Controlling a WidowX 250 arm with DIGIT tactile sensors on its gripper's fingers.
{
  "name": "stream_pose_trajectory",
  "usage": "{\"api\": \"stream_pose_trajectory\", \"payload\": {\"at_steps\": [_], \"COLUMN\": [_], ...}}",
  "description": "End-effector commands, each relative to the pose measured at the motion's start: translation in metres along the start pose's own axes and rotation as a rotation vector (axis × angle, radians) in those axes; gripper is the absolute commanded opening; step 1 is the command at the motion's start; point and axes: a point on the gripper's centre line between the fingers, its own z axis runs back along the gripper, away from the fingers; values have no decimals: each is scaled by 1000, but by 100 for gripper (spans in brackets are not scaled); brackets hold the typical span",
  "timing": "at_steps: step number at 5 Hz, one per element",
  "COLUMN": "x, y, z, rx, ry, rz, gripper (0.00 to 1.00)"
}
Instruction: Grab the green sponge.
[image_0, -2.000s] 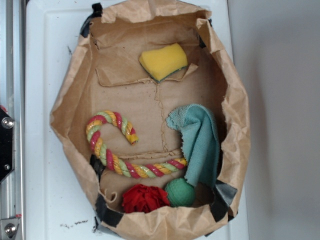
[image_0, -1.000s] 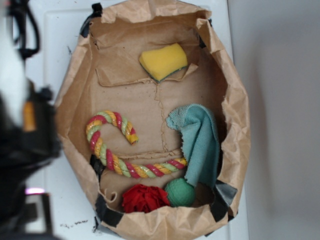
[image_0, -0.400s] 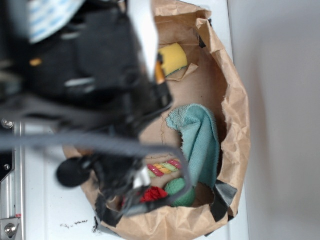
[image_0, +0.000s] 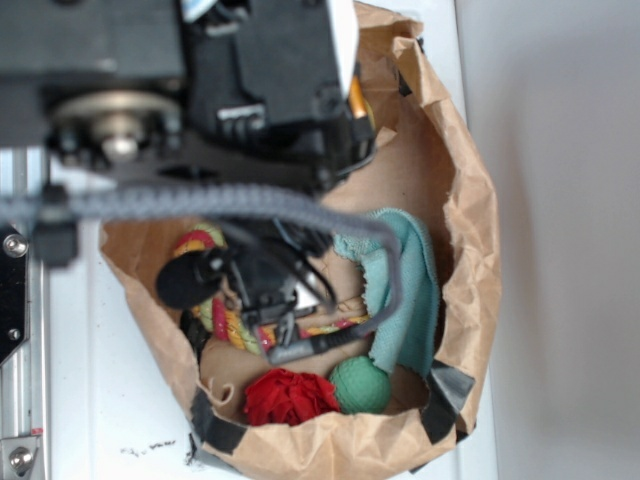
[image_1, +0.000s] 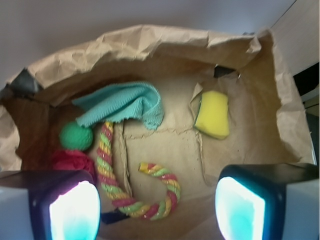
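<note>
Your wrist camera looks down into a crumpled brown paper bag (image_1: 150, 42) whose floor holds everything. The green sponge (image_1: 213, 114) lies right of centre in that frame, yellow face up, resting flat on the paper floor beside a torn flap, with nothing touching it apart from the bag itself. The gripper (image_1: 157, 207) sits at the bottom edge of the wrist frame, its two pale fingers (image_1: 75, 210) spread wide at the lower left and lower right corners, with the striped rope toy on the bag floor between them; it holds nothing. The sponge sits above the right finger in the frame and well apart from it.

To the left of the sponge you see the teal cloth (image_1: 125, 104) draped from the upper left toward the middle. Below its left end sits the green ball (image_1: 76, 136), and just under that a red fuzzy item (image_1: 72, 160). The striped rope toy (image_1: 135, 182) runs down from the cloth and hooks to the right across the lower middle.

In the exterior view the black arm (image_0: 200, 80) fills the upper left and hides nearly all of the sponge; the ball, red item and cloth show in the lower right part of the bag.
</note>
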Motion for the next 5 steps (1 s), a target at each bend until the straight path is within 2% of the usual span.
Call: {"api": "stream_pose_trajectory", "payload": {"at_steps": [1, 2, 3, 4, 5], "x": [7, 7, 18, 30, 28], "y": [9, 9, 37, 57, 64], "z": [20, 20, -16, -33, -48], "rx": [3, 3, 28, 49, 73], "ry": [-62, -62, -75, -66, -63], "rz": [22, 22, 61, 100, 74], "gripper": [100, 100, 100, 100, 100]}}
